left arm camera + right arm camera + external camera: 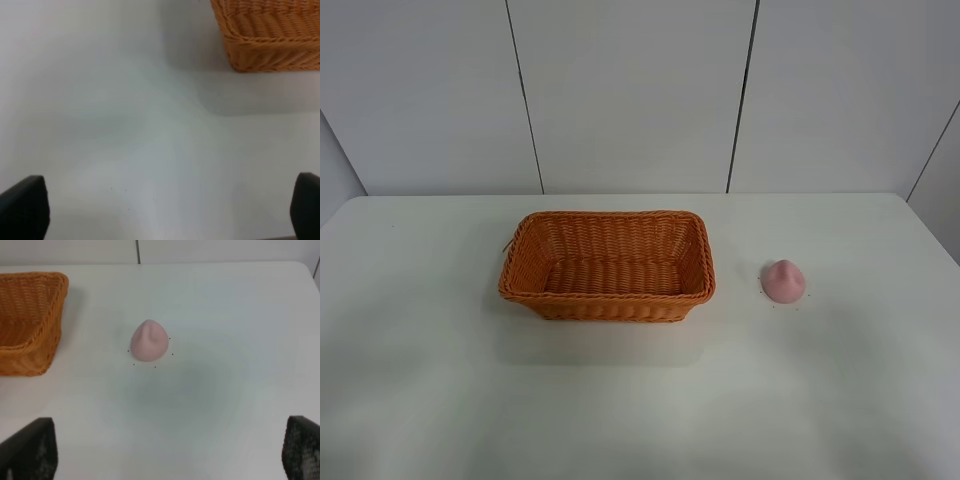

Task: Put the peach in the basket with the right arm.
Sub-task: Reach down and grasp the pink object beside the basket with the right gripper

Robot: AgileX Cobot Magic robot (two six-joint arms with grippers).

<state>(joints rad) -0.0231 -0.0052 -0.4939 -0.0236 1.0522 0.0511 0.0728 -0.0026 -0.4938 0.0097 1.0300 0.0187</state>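
The orange-brown wicker basket (607, 264) stands on the white table near its middle, with nothing inside. To its right, a short gap away, the pale pink peach (784, 281) sits with its pointed tip up. The right wrist view shows the peach (149, 340) on the table ahead of my right gripper (167, 452), whose black fingertips (31, 449) stand wide apart and hold nothing; the basket (27, 322) lies off to one side. My left gripper (165, 210) is open too, over bare table, with a corner of the basket (270, 35) beyond it. Neither arm appears in the high view.
The white table (640, 400) ends at a grey panelled wall (630, 95) behind the basket. Tiny dark specks dot the table around the peach. Nothing else lies on the table.
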